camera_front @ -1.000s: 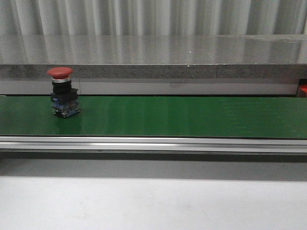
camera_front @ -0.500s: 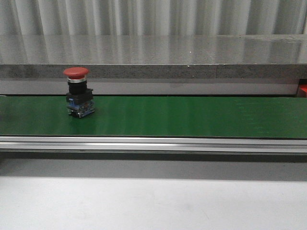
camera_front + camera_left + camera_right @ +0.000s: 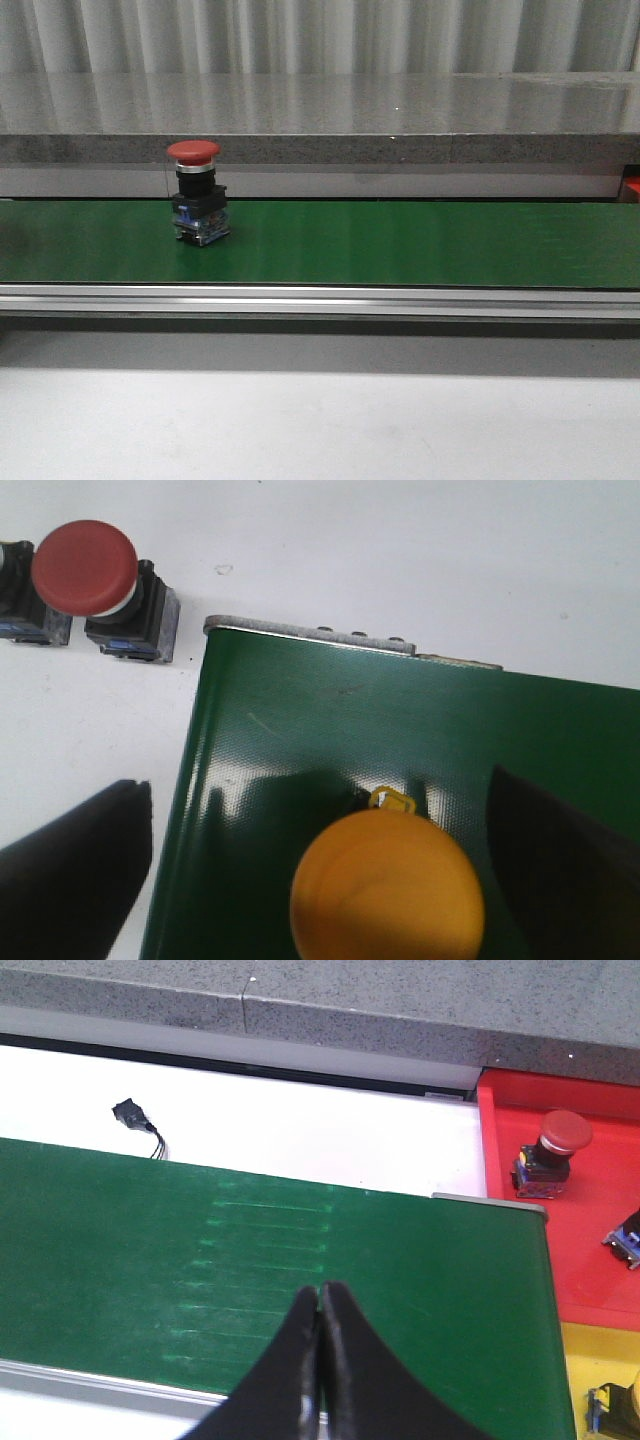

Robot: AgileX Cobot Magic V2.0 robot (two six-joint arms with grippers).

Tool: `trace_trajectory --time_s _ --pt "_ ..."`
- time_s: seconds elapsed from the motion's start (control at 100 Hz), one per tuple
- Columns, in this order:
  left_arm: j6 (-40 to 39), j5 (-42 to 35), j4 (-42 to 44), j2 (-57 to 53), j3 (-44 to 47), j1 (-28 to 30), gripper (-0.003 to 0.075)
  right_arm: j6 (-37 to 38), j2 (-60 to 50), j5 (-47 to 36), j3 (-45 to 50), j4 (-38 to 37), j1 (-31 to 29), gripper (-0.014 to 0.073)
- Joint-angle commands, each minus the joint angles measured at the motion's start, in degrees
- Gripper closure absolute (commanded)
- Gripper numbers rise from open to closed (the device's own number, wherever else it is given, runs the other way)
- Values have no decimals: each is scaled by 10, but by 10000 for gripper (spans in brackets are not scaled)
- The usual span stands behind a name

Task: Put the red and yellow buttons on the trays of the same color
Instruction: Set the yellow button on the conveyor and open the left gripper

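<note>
A red button stands upright on the green belt at its left part; no gripper shows in the front view. In the left wrist view, a yellow button stands on the belt's end between the wide-apart fingers of my left gripper, which is open and clear of it. Another red button stands on the white table beside that end. My right gripper hangs shut and empty over the belt. A red tray holds a red button. A yellow tray lies beside it.
A small black connector with wires lies on the white table behind the belt. A grey stone ledge runs along the back. A metal rail borders the belt's front edge. A partly seen button stands on the yellow tray.
The red button on the belt has travelled to the right, staying upright. Nothing else in the front view has moved.
</note>
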Motion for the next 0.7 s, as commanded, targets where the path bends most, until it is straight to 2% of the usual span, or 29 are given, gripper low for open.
trace_trajectory --time_s 0.0,0.26,0.45,0.69 --pt "3 -19 -5 -42 -12 -9 49 -5 -6 -40 -19 -2 1 662" --pt "5 -10 -4 -152 -2 -76 104 -5 -6 -40 -19 -2 1 662" --pt "-1 -57 -6 -274 60 -131 104 -5 -6 -40 -19 -2 1 662" --pt "-2 -71 -8 -420 155 -133 112 -5 -6 -40 -19 -2 1 662"
